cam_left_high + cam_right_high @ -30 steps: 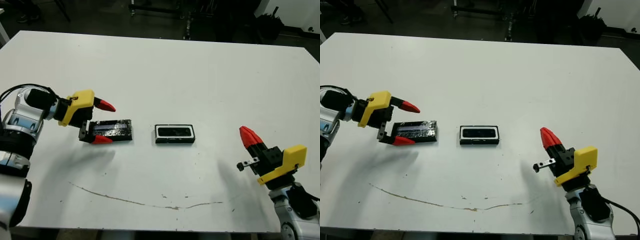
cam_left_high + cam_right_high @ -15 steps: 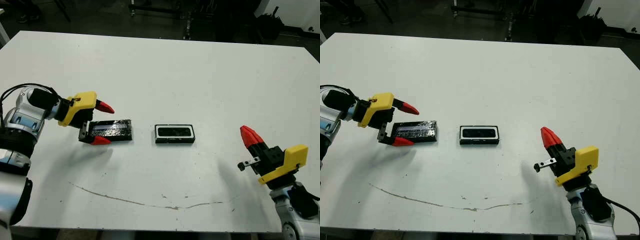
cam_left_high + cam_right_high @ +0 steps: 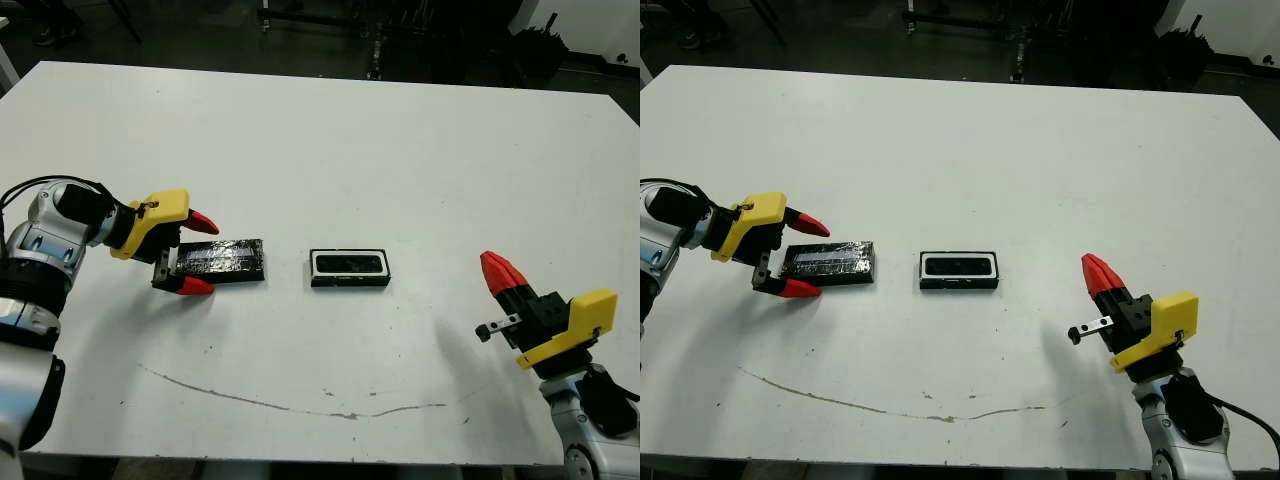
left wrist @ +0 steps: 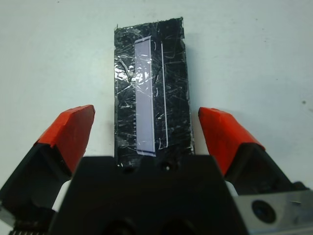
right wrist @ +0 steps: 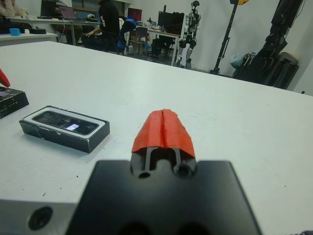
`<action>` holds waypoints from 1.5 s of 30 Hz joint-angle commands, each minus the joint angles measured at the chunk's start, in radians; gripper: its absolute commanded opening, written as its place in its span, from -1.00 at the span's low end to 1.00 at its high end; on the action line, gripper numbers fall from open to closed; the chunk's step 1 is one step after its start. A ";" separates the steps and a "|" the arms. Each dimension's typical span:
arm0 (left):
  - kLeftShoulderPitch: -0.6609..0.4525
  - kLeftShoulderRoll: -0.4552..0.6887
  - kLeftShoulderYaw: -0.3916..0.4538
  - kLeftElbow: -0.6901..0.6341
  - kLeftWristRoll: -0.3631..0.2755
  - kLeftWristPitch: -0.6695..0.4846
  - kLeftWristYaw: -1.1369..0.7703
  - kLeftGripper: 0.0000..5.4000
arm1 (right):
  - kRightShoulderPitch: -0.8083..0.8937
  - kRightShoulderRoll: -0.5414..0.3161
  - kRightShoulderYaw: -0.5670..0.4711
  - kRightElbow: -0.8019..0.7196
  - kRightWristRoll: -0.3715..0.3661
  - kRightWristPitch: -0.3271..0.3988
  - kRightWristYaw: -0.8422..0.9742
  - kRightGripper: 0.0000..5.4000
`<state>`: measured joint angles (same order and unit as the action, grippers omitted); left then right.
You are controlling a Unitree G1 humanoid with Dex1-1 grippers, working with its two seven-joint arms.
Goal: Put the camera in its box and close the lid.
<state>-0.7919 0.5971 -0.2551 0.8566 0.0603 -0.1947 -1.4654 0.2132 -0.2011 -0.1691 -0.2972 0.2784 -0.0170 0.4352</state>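
- The left gripper has its two red-tipped fingers spread wide, one on each long side of the lid, with a visible gap between each tip and the lid's edges, so nothing is gripped.
- The right gripper has its red tips pressed together into one point, holding nothing; it sits at the lower right of the head views, raised off the white table.
- The lid lies flat at the left centre of the frame, its black face covered in crinkled shiny wrap with a pale strip running along its length, as the left wrist view shows.
- The near short end of the lid reaches the left gripper's black body in the left wrist view; I cannot tell whether they touch.
- The box rests in the middle of the frame, just right of the lid and apart from it, well left of the right gripper.
- The camera lies inside the box, a glossy black bar framed by the white lining and black rim.
- The box is open, with the lid beside it, not on it.
- A thin brown streak runs across the table in the lower part of the frame.
- People and desks show far beyond the table in the right wrist view.
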 commanded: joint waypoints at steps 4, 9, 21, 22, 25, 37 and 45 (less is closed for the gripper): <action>-0.024 0.005 0.005 0.028 -0.008 0.039 -0.047 1.00 | 0.008 -0.012 -0.002 0.013 -0.001 -0.004 -0.007 -1.00; -0.023 0.012 -0.001 0.007 0.006 0.074 -0.039 1.00 | 0.006 -0.012 -0.003 0.020 0.005 -0.013 0.001 -1.00; 0.019 0.009 0.021 -0.085 -0.013 0.282 0.024 0.66 | 0.009 -0.019 -0.003 0.017 0.002 -0.017 0.002 -1.00; 0.024 0.011 0.019 -0.096 -0.010 0.277 0.034 0.60 | 0.010 -0.019 -0.004 0.013 0.006 -0.009 0.001 -1.00; 0.037 0.015 0.011 -0.129 -0.002 0.282 0.054 0.42 | 0.011 -0.019 -0.004 0.010 0.013 -0.001 0.002 -1.00; 0.056 0.031 -0.014 -0.184 0.014 0.251 0.082 0.17 | 0.013 -0.036 -0.003 0.011 0.010 -0.008 0.003 -1.00; 0.074 0.002 0.048 -0.168 -0.061 0.301 0.108 0.17 | 0.012 -0.042 -0.001 0.009 0.013 0.000 0.003 -1.00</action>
<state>-0.7424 0.6084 -0.2305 0.6756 0.0236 0.0868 -1.3695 0.2188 -0.2248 -0.1689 -0.2844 0.2906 -0.0287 0.4394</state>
